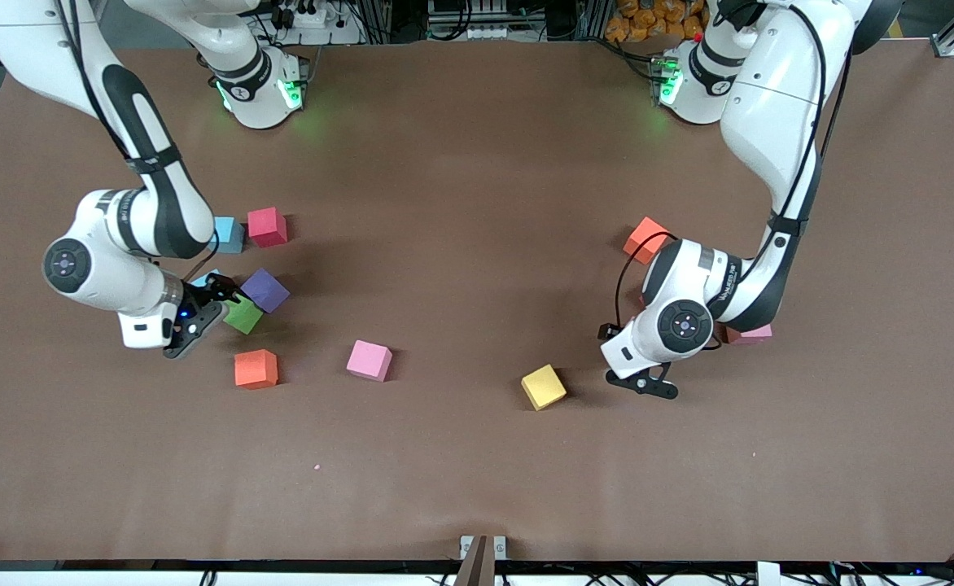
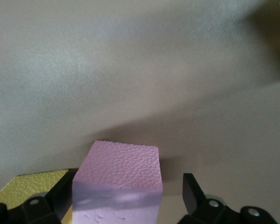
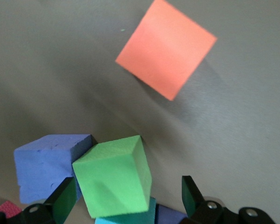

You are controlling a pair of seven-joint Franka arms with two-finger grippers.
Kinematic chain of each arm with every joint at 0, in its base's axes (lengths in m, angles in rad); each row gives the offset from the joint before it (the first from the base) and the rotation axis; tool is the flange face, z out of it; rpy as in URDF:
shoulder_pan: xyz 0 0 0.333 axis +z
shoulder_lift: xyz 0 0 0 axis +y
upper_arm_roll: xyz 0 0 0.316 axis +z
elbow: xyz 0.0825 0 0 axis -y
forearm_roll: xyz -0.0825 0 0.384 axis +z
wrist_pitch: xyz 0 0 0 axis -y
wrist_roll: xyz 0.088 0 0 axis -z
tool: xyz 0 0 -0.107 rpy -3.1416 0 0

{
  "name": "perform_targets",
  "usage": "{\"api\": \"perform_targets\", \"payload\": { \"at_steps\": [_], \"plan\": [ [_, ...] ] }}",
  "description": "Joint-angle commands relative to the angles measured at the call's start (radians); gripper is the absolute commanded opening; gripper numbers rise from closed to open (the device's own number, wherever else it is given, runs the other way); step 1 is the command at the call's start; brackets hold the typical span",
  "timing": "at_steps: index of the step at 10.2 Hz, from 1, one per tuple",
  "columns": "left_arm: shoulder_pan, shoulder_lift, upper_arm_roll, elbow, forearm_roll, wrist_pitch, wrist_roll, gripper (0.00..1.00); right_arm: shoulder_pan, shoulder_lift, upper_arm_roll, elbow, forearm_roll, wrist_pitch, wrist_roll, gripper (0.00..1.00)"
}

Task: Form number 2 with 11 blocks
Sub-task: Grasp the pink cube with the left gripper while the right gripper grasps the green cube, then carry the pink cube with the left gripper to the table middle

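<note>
Tool fingers stand wide on both arms. We see the right tool (image 1: 200, 313) low over the cluster toward the right arm's end of the counter (image 1: 461, 472), its fingers (image 3: 192, 196) spread on either side of a tilted green cube (image 3: 114, 177) without pressing it. That green cube leans on a light blue cube (image 3: 126, 218) and touches a purple cube (image 1: 265, 290). Farther from the front camera sit a red cube (image 1: 267, 226) and a second light blue cube (image 1: 229, 234), side by side. Nearer lie an orange cube (image 1: 256, 369) and, toward the middle, a lone pink cube (image 1: 369, 360). We see the left tool (image 1: 644, 382) low toward the left arm's end, spread wide around another pink cube (image 2: 119, 182), with a yellow cube (image 2: 28, 184) just beside it. A second yellow cube (image 1: 544, 387) rests near that tool, a second orange cube (image 1: 646, 239) lies farther from the camera, and a third pink cube (image 1: 750, 332) peeks from under the left arm. We find the blocks scattered singly and in clusters.
</note>
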Motion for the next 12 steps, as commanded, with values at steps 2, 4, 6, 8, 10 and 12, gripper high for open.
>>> {"api": "perform_targets", "payload": {
  "at_steps": [2,4,6,8,10,12],
  "plan": [
    [-0.004,-0.009,0.004,-0.007,0.023,-0.022,0.014,0.91,0.004,0.003,-0.003,-0.056,0.018,0.058,-0.069,1.00],
    [-0.012,-0.014,0.004,-0.004,0.020,-0.043,-0.090,0.10,0.000,0.019,-0.003,-0.057,0.018,0.078,-0.081,1.00],
    [-0.035,-0.029,0.002,-0.002,0.020,-0.086,-0.194,0.00,0.000,0.030,-0.003,-0.051,0.018,0.096,-0.083,1.00],
    [-0.050,-0.078,-0.045,-0.002,0.008,-0.155,-0.274,0.00,-0.003,0.076,-0.004,-0.033,0.017,0.145,-0.086,1.00],
    [-0.046,-0.083,-0.148,-0.004,0.006,-0.160,-0.422,0.00,-0.012,0.092,-0.003,-0.019,0.017,0.148,-0.097,1.00],
    [-0.047,-0.083,-0.264,-0.022,0.006,-0.155,-0.579,0.00,-0.020,0.092,-0.003,-0.023,0.020,0.148,-0.095,1.00]
  ]
}}
